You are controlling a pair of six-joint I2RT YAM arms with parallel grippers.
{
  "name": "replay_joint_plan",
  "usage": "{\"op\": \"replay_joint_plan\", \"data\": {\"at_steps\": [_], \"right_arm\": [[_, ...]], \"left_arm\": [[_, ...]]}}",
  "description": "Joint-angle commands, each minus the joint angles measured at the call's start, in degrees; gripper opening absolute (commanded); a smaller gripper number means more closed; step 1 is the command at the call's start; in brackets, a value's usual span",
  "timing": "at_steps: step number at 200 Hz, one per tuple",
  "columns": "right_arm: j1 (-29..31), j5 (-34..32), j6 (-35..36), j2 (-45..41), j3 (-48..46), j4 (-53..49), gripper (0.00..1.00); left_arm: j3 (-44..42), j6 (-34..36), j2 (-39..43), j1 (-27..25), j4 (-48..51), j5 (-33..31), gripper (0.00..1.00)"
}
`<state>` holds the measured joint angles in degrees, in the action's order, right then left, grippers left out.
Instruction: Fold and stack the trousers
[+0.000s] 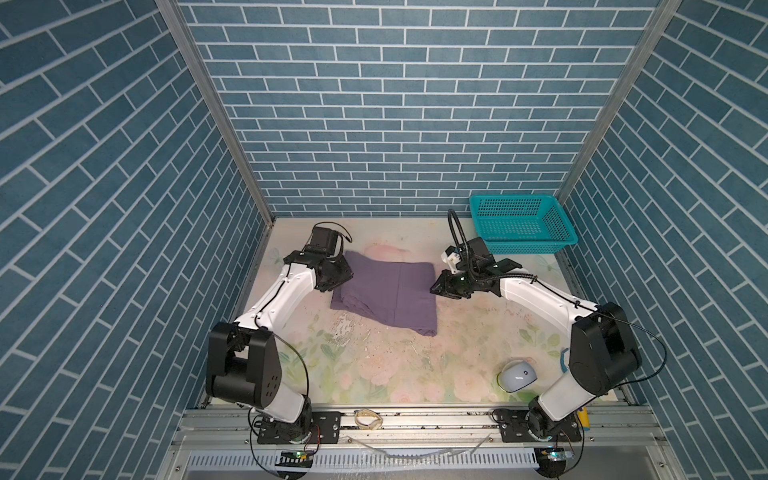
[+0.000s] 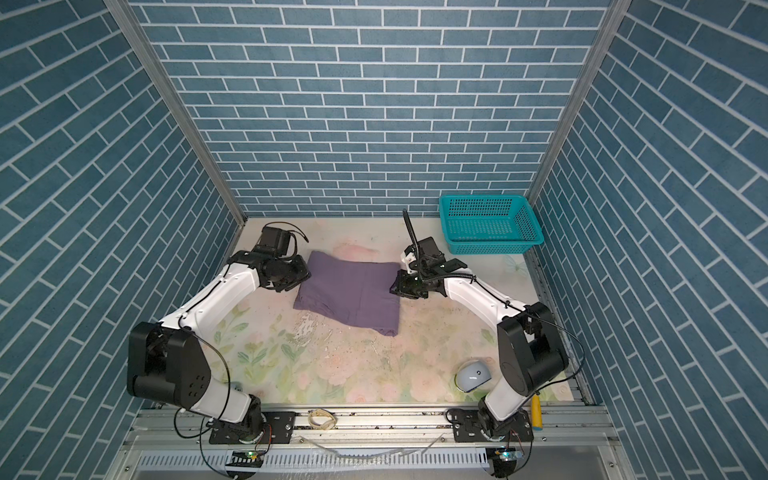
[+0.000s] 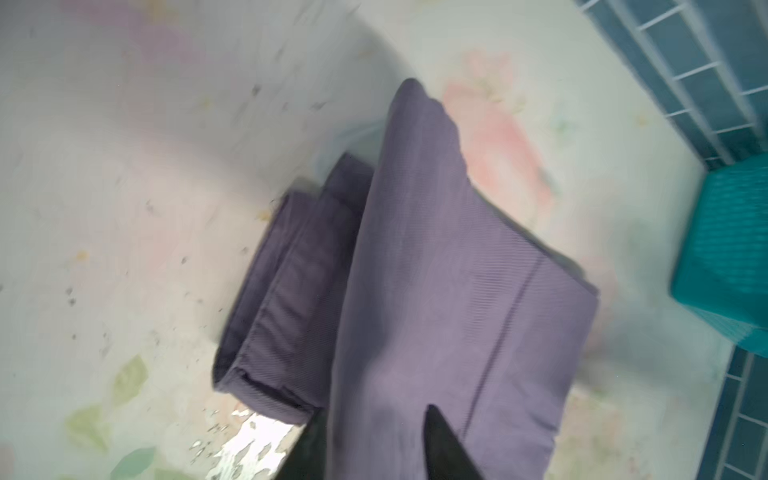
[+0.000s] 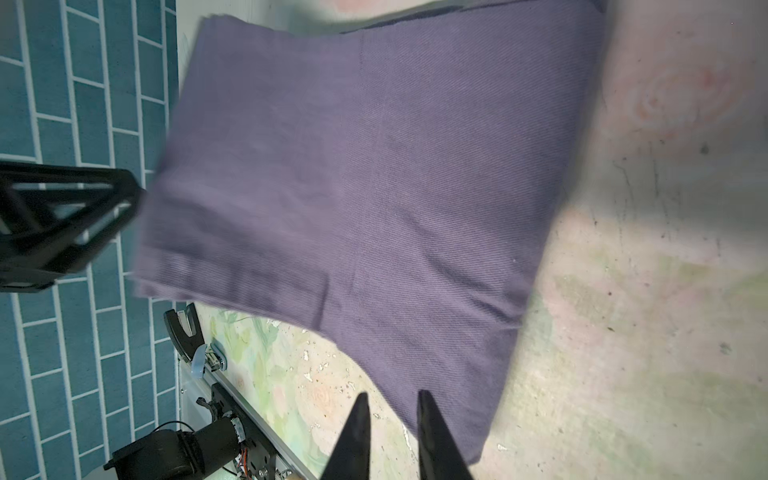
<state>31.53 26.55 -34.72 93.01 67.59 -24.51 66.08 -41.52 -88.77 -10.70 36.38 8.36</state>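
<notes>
Partly, the trousers (image 3: 436,270) hide one of the left jaws.

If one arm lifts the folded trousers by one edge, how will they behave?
Probably floppy: the trousers are thin cloth lying in loose layers, so a lifted edge would likely sag and the fold open. They look light, and pushed on the table they would likely bunch rather than slide whole.

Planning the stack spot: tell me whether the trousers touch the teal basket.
Apart. Both top views show the trousers ending short of the teal basket, with table between them.
</notes>
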Motion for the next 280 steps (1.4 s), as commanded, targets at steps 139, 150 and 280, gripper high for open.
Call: {"op": "replay_joint_plan", "data": {"at_steps": [139,150,280], "right_arm": [[2.48,4.05,0.35,10.16,-7.5,5.39,0.0],[2.65,4.12,0.35,11.76,-6.8,5.21,0.0],[9.35,9.82,2.26,29.38,35.06,-2.57,0.0]], "left_arm": [[-2.26,-5.2,-10.62,-8.51,-7.42,3.77,0.37],[-2.06,-4.83,-11.85,-8.08,-7.8,4.03,0.39],[13.67,6.34,-16.56,10.86,-0.78,3.88,0.51]]}}
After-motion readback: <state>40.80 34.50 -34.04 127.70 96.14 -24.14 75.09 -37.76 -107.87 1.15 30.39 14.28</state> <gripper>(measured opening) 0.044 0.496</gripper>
